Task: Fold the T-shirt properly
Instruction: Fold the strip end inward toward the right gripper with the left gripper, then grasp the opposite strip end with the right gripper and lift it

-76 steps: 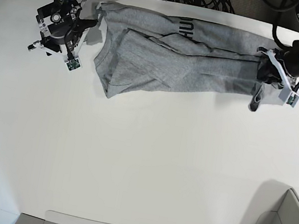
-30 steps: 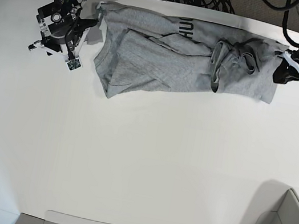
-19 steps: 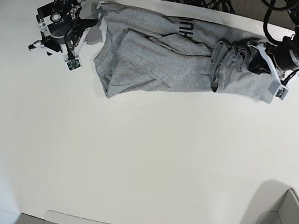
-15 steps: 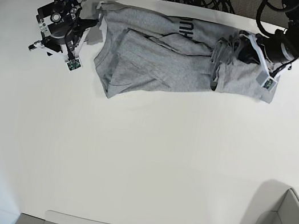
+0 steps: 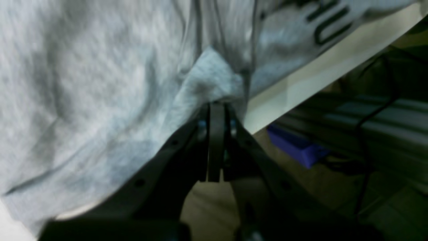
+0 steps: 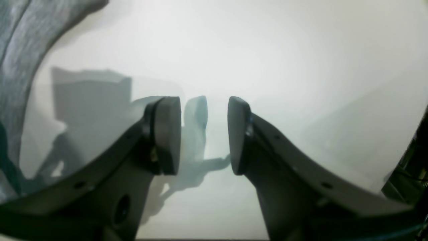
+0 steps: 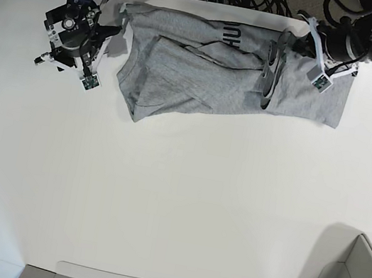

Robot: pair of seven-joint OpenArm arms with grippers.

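The grey T-shirt [image 7: 213, 65] lies crumpled along the far side of the white table [image 7: 175, 202], with black letters showing near its top edge. The left claw [image 5: 216, 110] is pinched tight on a bunched bit of the T-shirt, close to the table's far edge. The right claw [image 6: 204, 134] sits just beside the other end of the T-shirt, over bare table. Its fingers [image 6: 167, 134] are apart and hold nothing.
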